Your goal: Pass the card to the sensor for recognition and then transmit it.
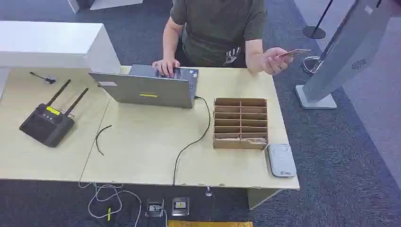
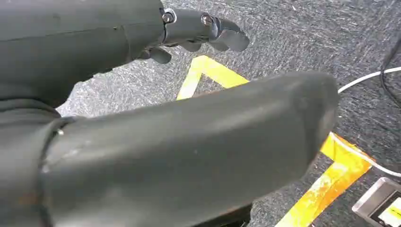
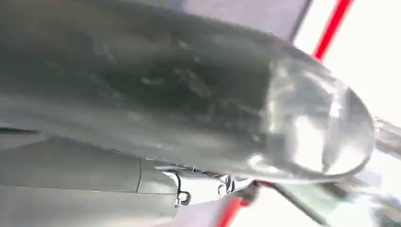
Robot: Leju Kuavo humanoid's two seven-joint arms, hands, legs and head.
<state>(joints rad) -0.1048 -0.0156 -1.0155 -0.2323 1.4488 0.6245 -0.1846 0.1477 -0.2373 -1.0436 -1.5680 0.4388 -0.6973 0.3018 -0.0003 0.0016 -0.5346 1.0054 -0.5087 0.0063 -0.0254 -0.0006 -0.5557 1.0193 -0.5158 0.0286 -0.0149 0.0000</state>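
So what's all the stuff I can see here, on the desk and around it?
Laptop: one, grey, open at the table's far edge, a person's hand on its keys.
Router: one, black with two antennas, left side of the table.
Cardboard organiser: one, brown, divided into slots, right side.
Card reader: one, pale grey, near right corner.
Card: one, pinkish, held by the person beyond the table.
Table: one, beige.
Left hand: dark grey, fingers apart, over the carpet.
Right hand: blurred, close to the camera.
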